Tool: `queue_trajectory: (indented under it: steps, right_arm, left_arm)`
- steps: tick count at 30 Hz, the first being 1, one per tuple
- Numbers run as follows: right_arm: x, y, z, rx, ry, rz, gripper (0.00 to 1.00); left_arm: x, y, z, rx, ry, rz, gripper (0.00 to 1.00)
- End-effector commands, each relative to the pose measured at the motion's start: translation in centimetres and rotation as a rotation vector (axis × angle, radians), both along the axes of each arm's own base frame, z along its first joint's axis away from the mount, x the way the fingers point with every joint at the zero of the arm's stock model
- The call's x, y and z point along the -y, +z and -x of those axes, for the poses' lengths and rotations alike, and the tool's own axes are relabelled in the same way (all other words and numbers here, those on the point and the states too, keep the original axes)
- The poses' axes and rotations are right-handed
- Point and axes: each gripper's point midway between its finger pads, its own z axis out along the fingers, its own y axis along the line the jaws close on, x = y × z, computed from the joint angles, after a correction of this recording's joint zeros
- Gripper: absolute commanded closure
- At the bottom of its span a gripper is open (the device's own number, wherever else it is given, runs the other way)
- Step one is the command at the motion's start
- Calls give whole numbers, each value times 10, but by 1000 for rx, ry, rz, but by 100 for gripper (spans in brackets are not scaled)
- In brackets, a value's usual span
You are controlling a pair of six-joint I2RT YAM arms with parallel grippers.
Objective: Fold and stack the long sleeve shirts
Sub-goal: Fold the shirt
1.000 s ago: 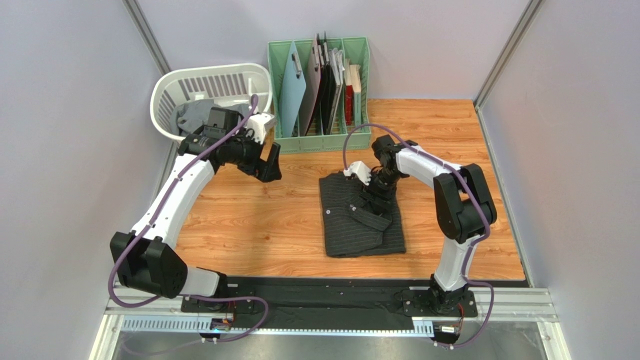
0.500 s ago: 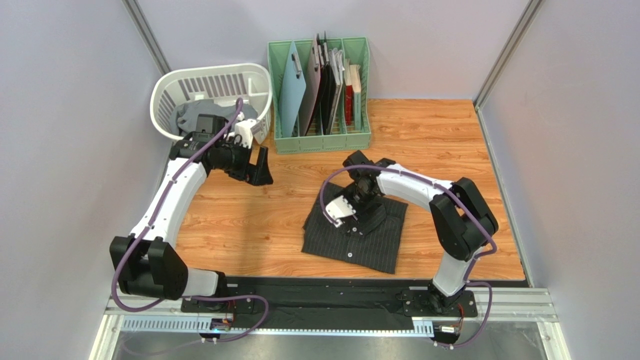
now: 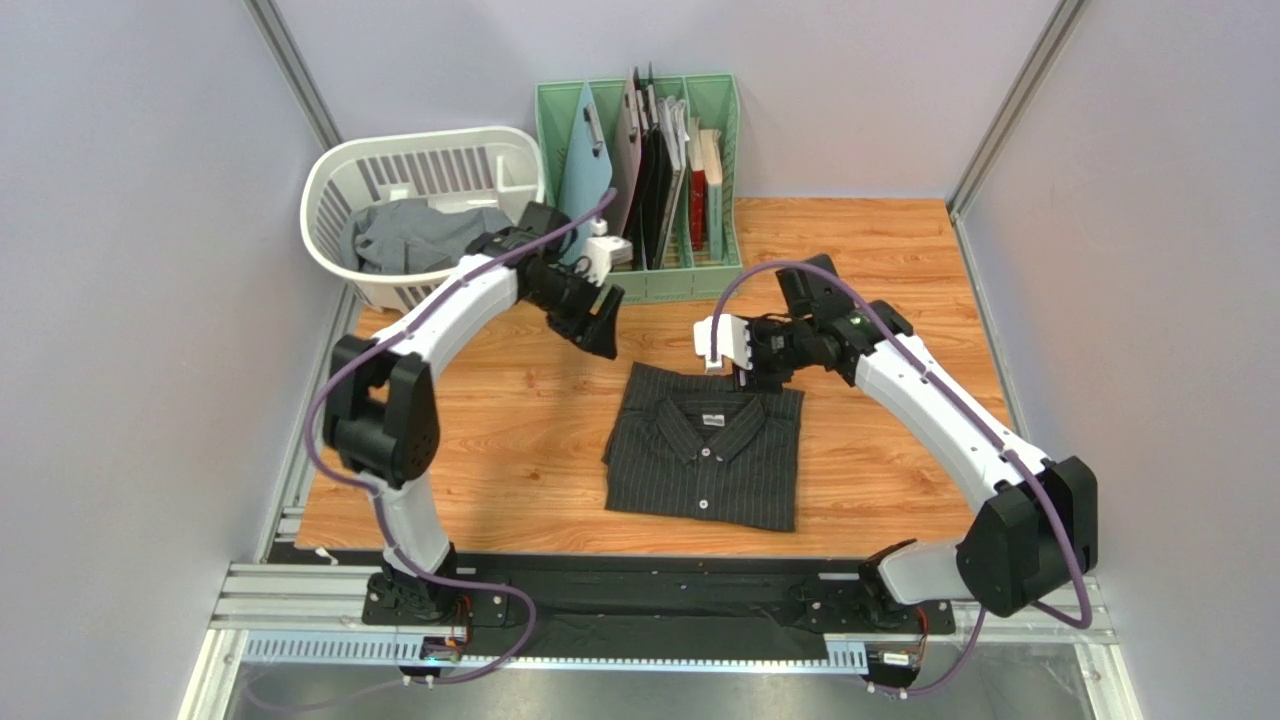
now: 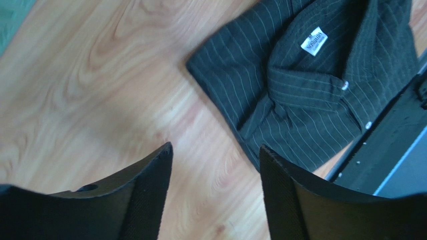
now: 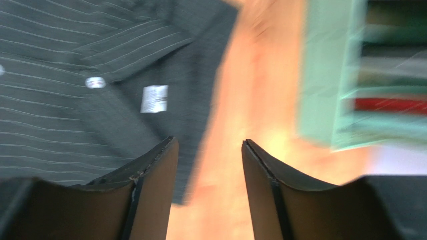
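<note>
The black pinstriped shirt [image 3: 703, 447] lies folded on the wooden table, collar toward the far side. It also shows in the left wrist view [image 4: 310, 85] and, blurred, in the right wrist view [image 5: 75, 75]. The grey shirt [image 3: 406, 233] lies crumpled in the white basket [image 3: 334, 177]. My left gripper [image 3: 600, 330] is open and empty above bare table just beyond the shirt's far left corner; in its wrist view [image 4: 215, 152] only wood lies between the fingers. My right gripper [image 3: 759, 368] is open and empty over the shirt's far right edge [image 5: 209, 145].
A green rack [image 3: 646, 165] of boards and folders stands at the back, close behind both grippers; it shows blurred in the right wrist view [image 5: 351, 75]. The black base rail [image 4: 396, 130] runs along the near table edge.
My right gripper turned the black shirt on the table, then lifted off it to its far edge. My left arm swung from the basket rightward to the shirt's far left corner.
</note>
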Motion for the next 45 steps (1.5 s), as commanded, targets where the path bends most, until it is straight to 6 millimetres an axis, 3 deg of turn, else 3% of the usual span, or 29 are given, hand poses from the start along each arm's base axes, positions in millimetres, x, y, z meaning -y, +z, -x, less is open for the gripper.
queue_trajectory:
  steps: [1, 2, 6, 10, 11, 12, 17, 19, 22, 23, 25, 27, 28, 29, 31, 33, 37, 39, 45]
  right_arm:
    - [33, -38, 35, -444, -355, -73, 52]
    - [36, -40, 36, -494, -405, -93, 53]
    - [49, -57, 34, -713, -648, -163, 57]
    - [57, -85, 18, -823, -808, -161, 60]
    - [60, -100, 13, -872, -853, -138, 60]
    - [61, -107, 10, -895, -882, -124, 61]
    - [67, -152, -2, -1039, -1026, -35, 62]
    - [69, -159, -5, -1045, -1047, -19, 62]
    - [65, -153, -8, -1044, -1032, -42, 59]
    - [64, -148, -7, -1047, -1014, -54, 56]
    - [58, -126, -9, -1023, -959, -116, 54]
    - [57, -104, -8, -974, -903, -156, 52]
    - [58, -98, -7, -959, -890, -165, 52]
    - [58, -90, -6, -941, -875, -180, 51]
    - [57, -74, -1, -903, -843, -214, 51]
    - [54, -66, 6, -905, -808, -237, 51]
    - [54, -67, 17, -918, -804, -237, 51]
    - [58, -80, 18, -938, -837, -202, 53]
    - [66, -106, 22, -975, -879, -123, 55]
  left_arm:
    - [33, -13, -12, 32, -124, -55, 38]
    - [37, -15, -13, 37, -136, -73, 39]
    - [47, -57, 3, -61, -196, -178, 50]
    - [36, -87, 14, -140, -178, -258, 57]
    - [32, -93, 17, -156, -178, -278, 58]
    - [28, -96, 22, -176, -177, -298, 63]
    - [7, -105, 52, -247, -172, -344, 66]
    - [2, -109, 66, -289, -172, -342, 66]
    - [-1, -106, 78, -307, -163, -332, 67]
    - [-2, -101, 78, -292, -155, -325, 71]
    - [-2, -86, 79, -269, -135, -282, 74]
    - [4, -68, 76, -255, -109, -164, 69]
    - [7, -48, 73, -209, -107, -106, 65]
    - [9, -37, 70, -184, -114, -53, 55]
    - [22, -11, 73, -121, -202, 45, 49]
    - [29, 2, 73, -83, -267, 97, 44]
    - [38, -6, 63, -91, -314, 96, 40]
    - [44, -6, 58, -81, -338, 88, 39]
    - [58, -37, 54, -73, -419, -5, 35]
